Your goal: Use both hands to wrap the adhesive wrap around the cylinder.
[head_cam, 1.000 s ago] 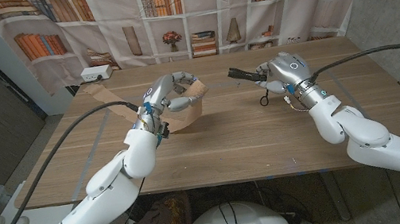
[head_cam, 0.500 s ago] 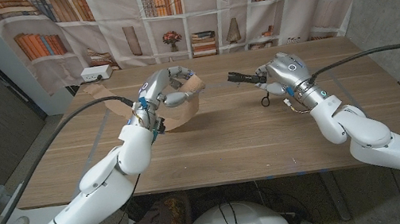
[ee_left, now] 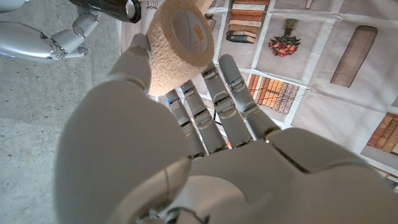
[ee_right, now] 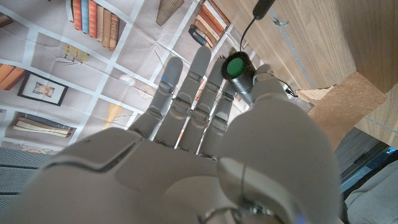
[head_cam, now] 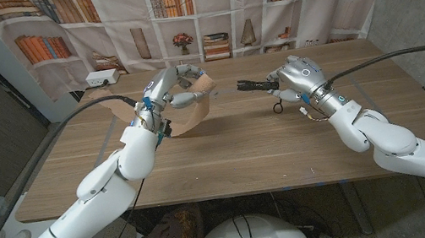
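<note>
Cylinder (head_cam: 257, 85) first: a slim black one with a green end cap, which I hold in my right hand (head_cam: 296, 78) over the far middle of the wooden table (head_cam: 267, 140), its body lying roughly level and pointing left toward the other hand. My fingers are clenched around it, and a short black lanyard (head_cam: 280, 106) dangles beneath. I judge I keep it level and exposed so the tape can reach its free end.

To its left, my left hand (head_cam: 166, 88) pinches the tan adhesive wrap roll (ee_left: 180, 34) between thumb and fingers, raised above the table. A loose tan strip (head_cam: 192, 118) trails from the roll down to the tabletop and runs off toward the far left edge; I read that slack as the length I mean to lay onto the cylinder.

Compared with a second ago, my left hand has lifted and moved farther away, carrying the roll higher and closer to the cylinder's tip, while my right hand has nudged the cylinder slightly left. The two are near but still apart.

Behind hangs a bookshelf-print backdrop (head_cam: 204, 9).
</note>
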You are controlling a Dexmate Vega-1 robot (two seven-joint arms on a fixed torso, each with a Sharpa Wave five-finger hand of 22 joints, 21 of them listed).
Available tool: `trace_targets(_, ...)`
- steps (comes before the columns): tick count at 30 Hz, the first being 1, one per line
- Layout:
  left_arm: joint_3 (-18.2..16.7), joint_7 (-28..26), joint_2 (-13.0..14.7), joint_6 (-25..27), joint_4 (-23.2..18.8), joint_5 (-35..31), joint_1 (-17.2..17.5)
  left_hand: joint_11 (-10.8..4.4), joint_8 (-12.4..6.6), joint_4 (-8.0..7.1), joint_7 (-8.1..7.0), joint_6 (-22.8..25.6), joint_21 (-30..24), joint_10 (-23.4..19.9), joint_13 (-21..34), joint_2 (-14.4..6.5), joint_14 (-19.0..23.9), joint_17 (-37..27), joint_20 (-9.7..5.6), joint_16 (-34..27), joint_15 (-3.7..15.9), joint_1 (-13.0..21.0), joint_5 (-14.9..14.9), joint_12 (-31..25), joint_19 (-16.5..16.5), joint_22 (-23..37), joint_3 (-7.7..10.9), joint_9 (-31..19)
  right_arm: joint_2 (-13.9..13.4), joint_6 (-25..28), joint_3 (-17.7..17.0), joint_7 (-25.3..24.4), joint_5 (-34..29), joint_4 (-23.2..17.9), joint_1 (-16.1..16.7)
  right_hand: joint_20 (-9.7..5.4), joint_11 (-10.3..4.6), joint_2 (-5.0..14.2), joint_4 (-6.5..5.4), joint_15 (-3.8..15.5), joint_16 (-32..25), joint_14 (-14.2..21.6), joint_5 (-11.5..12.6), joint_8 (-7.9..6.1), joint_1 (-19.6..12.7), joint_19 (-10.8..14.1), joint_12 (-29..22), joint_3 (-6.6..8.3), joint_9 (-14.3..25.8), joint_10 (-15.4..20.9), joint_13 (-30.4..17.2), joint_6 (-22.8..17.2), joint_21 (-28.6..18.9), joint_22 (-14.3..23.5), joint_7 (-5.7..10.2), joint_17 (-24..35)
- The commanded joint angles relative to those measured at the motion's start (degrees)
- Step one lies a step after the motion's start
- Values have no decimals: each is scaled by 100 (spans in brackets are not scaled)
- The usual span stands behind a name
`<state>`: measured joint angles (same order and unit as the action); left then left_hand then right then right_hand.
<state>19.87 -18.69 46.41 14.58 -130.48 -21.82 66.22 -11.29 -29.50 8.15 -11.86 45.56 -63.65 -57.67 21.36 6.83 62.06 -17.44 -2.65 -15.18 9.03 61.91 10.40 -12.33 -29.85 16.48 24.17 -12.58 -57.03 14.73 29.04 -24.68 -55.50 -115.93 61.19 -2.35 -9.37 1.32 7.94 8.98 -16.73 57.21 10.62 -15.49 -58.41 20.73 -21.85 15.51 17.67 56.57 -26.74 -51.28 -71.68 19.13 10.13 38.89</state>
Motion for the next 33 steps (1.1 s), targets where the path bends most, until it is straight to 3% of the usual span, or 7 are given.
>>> trace_targets(1,-56,237,38,-141,137,229,-276,-6,-52,-17,708,726,-41,-55,29,-1097,159,-30,-458,-2,477,1130,24,-7,26,10,-15,-298,-113,-505,21,-117,-131,40,-16,-920,-151,675,-35,477,6,-5,26,-27,-654,-19,-21,37,28,156,-4,-201,-35,-5,166,20)
trace_targets(19,547,608,-215,-669,558,237,-1111,-6,-54,-22,700,715,-79,-55,37,-1102,150,-45,-453,-1,476,1126,20,0,40,-23,-23,-284,105,-928,90,-267,-173,30,-83,-915,-152,678,-44,478,12,-2,29,-15,-649,-31,-9,28,27,159,-6,-207,-49,-34,168,31)
trace_targets(33,950,882,-449,-1224,815,108,-1569,-6,-55,-25,706,701,-105,-48,42,-1105,142,-55,-464,0,478,1122,19,9,57,-53,-29,-272,160,-1080,45,-332,-141,-6,-32,-918,-152,680,-43,479,22,-3,31,-6,-657,-32,1,24,32,169,-7,-214,-71,-62,169,41)
